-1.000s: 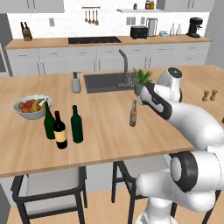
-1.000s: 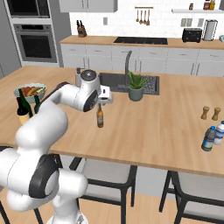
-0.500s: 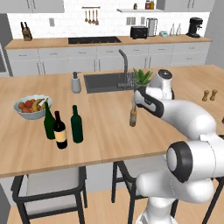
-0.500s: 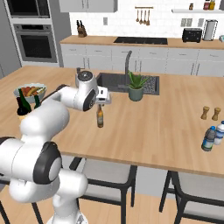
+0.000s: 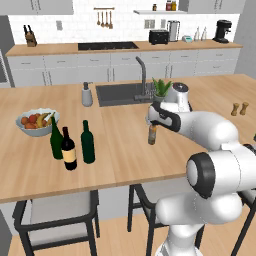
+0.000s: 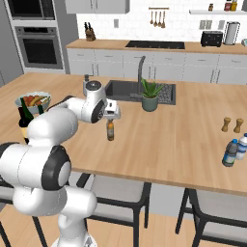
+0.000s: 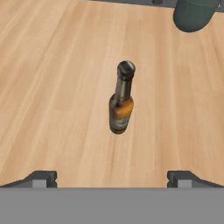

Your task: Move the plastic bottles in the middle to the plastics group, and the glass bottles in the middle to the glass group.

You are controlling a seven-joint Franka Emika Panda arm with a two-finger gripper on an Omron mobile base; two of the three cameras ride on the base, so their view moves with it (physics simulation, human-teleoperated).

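Note:
The slim brown bottle (image 5: 152, 135) (image 6: 110, 130) (image 7: 121, 103) with a pale label stands upright in the middle of the island. My gripper (image 5: 153, 120) (image 6: 112, 116) (image 7: 111, 178) hangs open just short of it, its fingertips (image 7: 41, 177) spread wide and touching nothing. At the left, the label-free tall dark green wine bottle (image 5: 88, 142) stands beside the glass group: a green wine bottle (image 5: 55, 142) and a near-black one with a red top (image 5: 69, 150). At the far right, the small clear bottle with a blue label (image 6: 230, 153) stands by a pale plastic bottle (image 6: 241, 144).
A fruit bowl (image 5: 36, 120) (image 6: 33, 101) sits behind the glass group. A potted plant (image 5: 161, 90) (image 6: 149, 96) (image 7: 192, 13) stands by the sink (image 5: 120, 93) just beyond the brown bottle. A soap dispenser (image 5: 87, 95) and salt and pepper shakers (image 5: 239, 108) (image 6: 231, 124) are further off.
My gripper has swung left and down from beside the plant to just short of the brown bottle. The bottle has not moved.

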